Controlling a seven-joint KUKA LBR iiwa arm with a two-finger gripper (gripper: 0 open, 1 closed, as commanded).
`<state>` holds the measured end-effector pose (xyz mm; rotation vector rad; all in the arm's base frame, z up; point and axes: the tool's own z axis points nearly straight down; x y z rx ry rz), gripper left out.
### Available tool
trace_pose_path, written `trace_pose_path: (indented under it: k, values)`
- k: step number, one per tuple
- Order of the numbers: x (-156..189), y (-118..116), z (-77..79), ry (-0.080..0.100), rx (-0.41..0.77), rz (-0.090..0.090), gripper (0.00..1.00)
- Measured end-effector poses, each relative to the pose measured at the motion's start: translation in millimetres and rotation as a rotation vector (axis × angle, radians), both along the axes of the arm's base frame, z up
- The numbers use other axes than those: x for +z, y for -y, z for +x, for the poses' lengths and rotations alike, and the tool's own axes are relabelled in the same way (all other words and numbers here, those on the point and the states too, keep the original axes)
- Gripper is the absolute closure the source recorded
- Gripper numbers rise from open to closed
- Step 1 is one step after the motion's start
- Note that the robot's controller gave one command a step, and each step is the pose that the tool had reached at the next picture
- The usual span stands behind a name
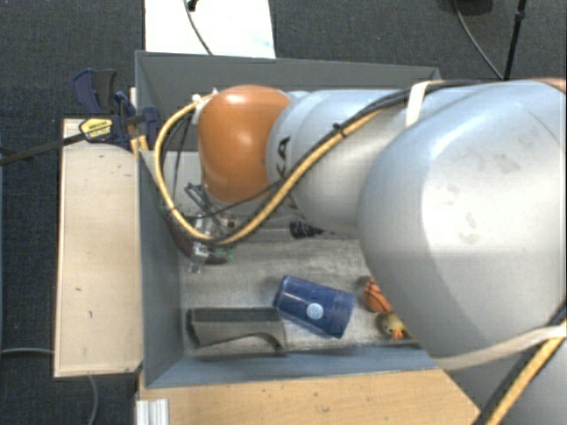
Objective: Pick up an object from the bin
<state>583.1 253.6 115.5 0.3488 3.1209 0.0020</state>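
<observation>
The arm hides much of the bin and claw.

Cylinder in bin by near wall; bracket left, small toy right.

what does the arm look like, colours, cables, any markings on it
The arm has thick, rounded silver-grey links. An orange dome cover caps the wrist. A yellow-tan cable runs along the links and loops round the wrist, tied down by a pale strap. Dark lettering marks the link beside the cover. The gripper is small, dark metal.
</observation>
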Motion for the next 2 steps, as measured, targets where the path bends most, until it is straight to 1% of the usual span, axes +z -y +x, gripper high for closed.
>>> trace_pose_path:
  k: [1, 2]
  values:
    - [17.8, 0.5, -0.8, -0.005, 0.0, -0.002, 1.0]
    - [38.3, 0.0, 0.4, 0.0, -0.001, 0.0, 1.0]
